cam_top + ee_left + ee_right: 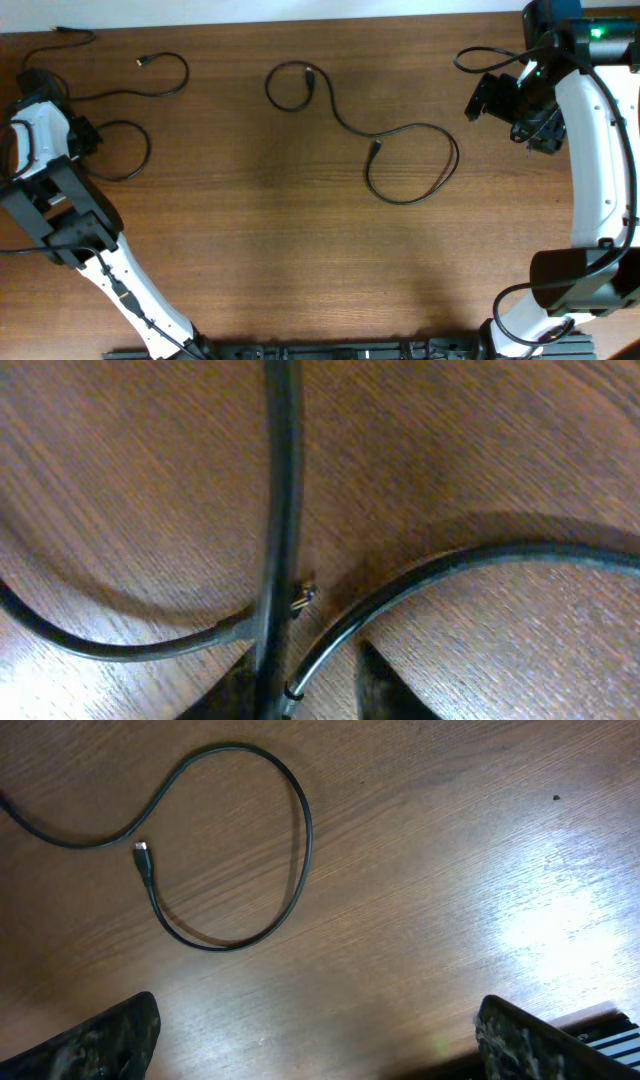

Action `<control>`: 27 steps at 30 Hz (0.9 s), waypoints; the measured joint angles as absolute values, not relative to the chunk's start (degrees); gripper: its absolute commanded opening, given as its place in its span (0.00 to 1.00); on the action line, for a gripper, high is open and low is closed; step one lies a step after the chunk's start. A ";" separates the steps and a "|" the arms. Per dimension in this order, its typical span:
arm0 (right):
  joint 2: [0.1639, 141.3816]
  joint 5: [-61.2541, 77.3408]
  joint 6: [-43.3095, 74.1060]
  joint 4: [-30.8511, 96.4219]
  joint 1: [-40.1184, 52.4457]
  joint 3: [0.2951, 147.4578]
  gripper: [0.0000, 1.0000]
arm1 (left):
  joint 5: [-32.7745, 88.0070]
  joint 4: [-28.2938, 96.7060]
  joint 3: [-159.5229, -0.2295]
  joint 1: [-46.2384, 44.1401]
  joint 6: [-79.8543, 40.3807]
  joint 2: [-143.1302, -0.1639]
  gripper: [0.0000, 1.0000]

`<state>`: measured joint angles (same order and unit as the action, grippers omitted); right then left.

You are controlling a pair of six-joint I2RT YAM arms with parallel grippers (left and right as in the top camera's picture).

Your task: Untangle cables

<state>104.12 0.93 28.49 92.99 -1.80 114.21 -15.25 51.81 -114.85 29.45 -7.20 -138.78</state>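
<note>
Several thin black cables lie apart on the wooden table. One cable (180,83) with a small plug (141,61) curls at the far left, and a loop (143,160) lies beside my left gripper (86,136). In the left wrist view my left gripper (300,695) is low over the wood, its fingers narrowly apart around a cable (420,575). Another cable (282,490) crosses there. A long cable (345,122) with two loops lies in the middle and also shows in the right wrist view (302,830). My right gripper (490,100) (315,1040) is open and empty, raised at the far right.
The left arm's white body (40,135) stands over the table's left edge. The right arm (590,150) runs along the right edge. A dark strip (330,352) lines the front edge of the table.
</note>
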 measured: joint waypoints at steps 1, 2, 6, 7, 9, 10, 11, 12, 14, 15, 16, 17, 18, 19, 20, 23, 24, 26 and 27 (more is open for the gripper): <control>104.12 0.93 28.49 93.01 -1.80 114.21 0.98 | -15.00 51.88 -114.85 29.45 -7.66 -138.78 0.53; 104.12 0.93 28.49 92.99 -1.78 114.21 0.98 | -14.41 51.90 -114.85 29.45 -7.51 -138.78 0.63; 104.12 0.93 28.47 93.01 -1.80 114.21 0.99 | -9.08 55.96 -121.56 29.43 -8.91 -138.93 0.94; 104.12 0.93 28.51 92.97 -1.78 114.21 0.98 | -8.27 57.54 -125.49 29.43 -9.80 -138.87 0.94; 104.12 0.93 28.49 93.01 -1.80 114.21 0.98 | -7.29 60.90 -130.72 29.43 -11.29 -138.45 0.95; 104.12 0.93 28.49 93.03 -1.78 114.21 0.98 | -6.33 62.94 -132.60 29.43 -11.62 -138.30 0.95; 104.12 0.93 28.51 92.99 -1.78 114.21 0.98 | -4.73 64.40 -134.10 29.43 -11.77 -138.06 0.94; 104.12 0.93 28.49 92.99 -1.78 114.21 0.98 | -2.04 65.10 -135.46 29.45 -11.88 -137.67 0.93; 104.12 0.93 28.47 93.01 -1.80 114.21 0.98 | 13.21 63.86 -137.32 29.50 -12.25 -136.44 0.93; 104.12 0.97 28.49 92.99 -1.80 114.21 0.98 | 20.53 62.81 -137.64 29.34 -12.43 -136.27 0.93; 104.12 0.93 28.51 93.01 -1.80 114.21 0.98 | 27.68 61.47 -137.71 29.02 -12.51 -136.22 0.93; 104.12 0.95 28.47 92.99 -1.78 114.21 0.98 | 35.40 60.90 -137.71 27.64 -12.67 -136.22 0.98; 104.12 0.95 28.49 92.99 -1.78 114.21 0.98 | 38.02 60.95 -137.71 26.30 -12.69 -136.22 1.00; 104.12 0.95 28.47 92.99 -1.80 114.21 0.98 | 40.47 61.56 -137.71 23.88 -12.84 -136.22 0.99; 104.12 0.95 28.45 92.99 -1.78 114.21 0.98 | 41.69 62.13 -137.71 20.78 -12.93 -136.22 0.99; 104.12 0.95 28.49 92.99 -1.80 114.21 0.98 | 41.60 62.41 -137.71 10.15 -12.99 -136.22 0.99; 104.12 0.95 28.49 92.99 -1.80 114.21 0.98 | 39.29 62.59 -137.71 5.56 -12.91 -136.22 0.99; 104.12 0.95 28.49 92.99 -1.80 114.21 0.98 | 32.60 62.94 -137.71 -2.07 -11.40 -136.22 0.99; 104.12 0.95 28.47 93.01 -1.80 114.21 0.98 | 29.45 62.98 -137.71 -5.02 -9.85 -136.22 0.99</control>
